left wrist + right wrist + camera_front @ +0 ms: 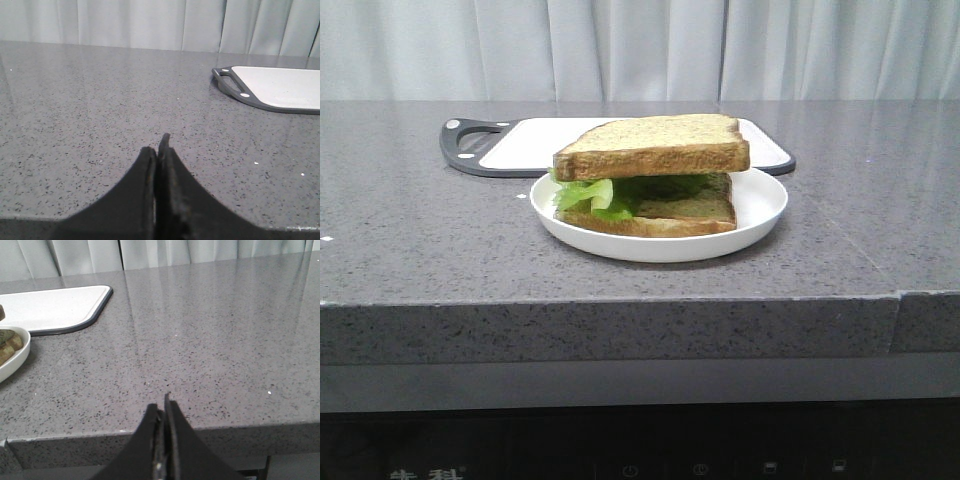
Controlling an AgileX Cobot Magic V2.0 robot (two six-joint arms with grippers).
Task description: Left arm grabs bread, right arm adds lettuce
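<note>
A tan speckled bread slice [652,145] lies on top of a stack on the white plate [765,205]. Under it a ruffled green lettuce leaf [588,194] sticks out on the left, over a lower slice with a greenish face [690,213]. Neither arm shows in the front view. My left gripper [158,149] is shut and empty, low over bare counter to the left of the board. My right gripper [162,407] is shut and empty at the counter's front edge, right of the plate [11,362].
A white cutting board with a dark grey rim and handle [480,147] lies behind the plate; it shows in the left wrist view [280,89] and the right wrist view [55,307]. The grey speckled counter [420,230] ends in a front edge. Pale curtains hang behind.
</note>
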